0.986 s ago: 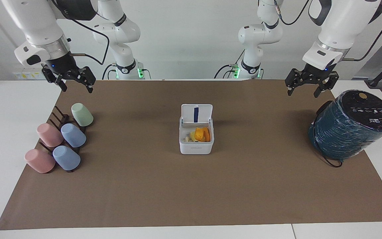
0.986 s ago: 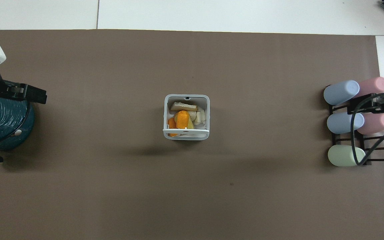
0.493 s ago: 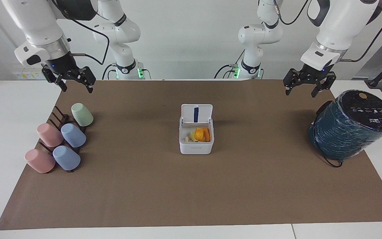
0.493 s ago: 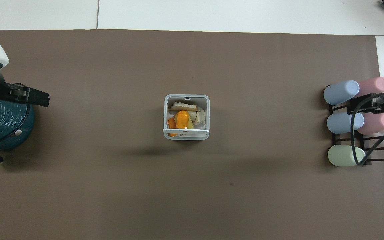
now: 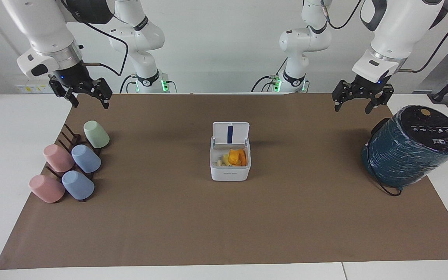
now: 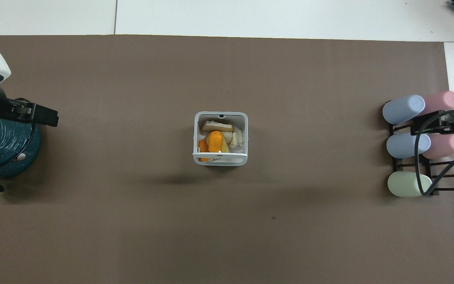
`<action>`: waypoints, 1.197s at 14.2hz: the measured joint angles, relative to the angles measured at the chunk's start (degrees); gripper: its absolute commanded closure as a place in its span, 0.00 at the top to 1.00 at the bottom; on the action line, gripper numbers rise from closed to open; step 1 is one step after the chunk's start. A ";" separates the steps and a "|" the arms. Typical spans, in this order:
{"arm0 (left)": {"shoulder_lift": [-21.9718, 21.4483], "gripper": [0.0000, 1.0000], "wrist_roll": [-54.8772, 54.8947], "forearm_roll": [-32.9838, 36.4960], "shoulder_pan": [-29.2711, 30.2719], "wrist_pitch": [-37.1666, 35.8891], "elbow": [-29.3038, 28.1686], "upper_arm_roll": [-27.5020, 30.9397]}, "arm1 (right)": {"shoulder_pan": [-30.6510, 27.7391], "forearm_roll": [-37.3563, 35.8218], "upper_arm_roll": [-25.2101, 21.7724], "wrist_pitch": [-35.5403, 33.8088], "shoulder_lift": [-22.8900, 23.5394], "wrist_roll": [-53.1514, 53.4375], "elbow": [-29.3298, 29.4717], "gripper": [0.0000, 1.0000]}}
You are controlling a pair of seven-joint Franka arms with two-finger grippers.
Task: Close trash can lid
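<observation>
We record the left end effector [image 5: 359,102], fingers apart, slightly shifted over the last second near the teal wrapped cylinder [image 5: 412,146]; the approach has barely begun. The right end effector [image 5: 86,96] waits, fingers apart, over the cup rack [image 5: 68,140]. The trash can [image 5: 230,166] sits mid-tabletop, its lid [image 5: 230,133] upright, showing its blue strip, food scraps inside.

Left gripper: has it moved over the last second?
Yes, slightly. In the facing view the left gripper has edged toward the trash can, away from the dark teal cylinder; most of the shift came early.
</observation>
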 measured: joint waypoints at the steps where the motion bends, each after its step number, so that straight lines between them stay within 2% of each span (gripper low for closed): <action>1: -0.05 1.00 0.00 0.00 0.00 0.00 -0.05 0.00 | 0.00 0.00 0.00 0.00 0.00 0.00 0.00 1.00; 5: -0.62 1.00 -0.01 -0.07 -0.32 -0.04 -1.40 -0.09 | 0.00 0.00 0.00 0.00 0.00 0.00 0.00 1.00; 8: -1.71 1.00 -3.26 -0.17 -2.91 -0.04 -3.42 -0.27 | 0.00 0.00 0.00 0.00 0.00 0.00 0.00 1.00; 10: -2.18 0.81 -8.14 -0.92 -5.57 -0.04 -4.05 -0.42 | 0.00 0.00 0.00 0.00 0.00 0.00 0.00 1.00; 14: -3.20 0.27 -22.70 -2.77 -13.12 0.03 -5.65 -0.75 | 0.00 0.00 0.00 0.00 0.00 0.00 0.00 1.00; 17: -4.97 0.05 -30.13 -3.56 -18.32 2.18 -9.69 -0.84 | 0.00 0.00 0.00 0.00 0.00 0.00 0.00 1.00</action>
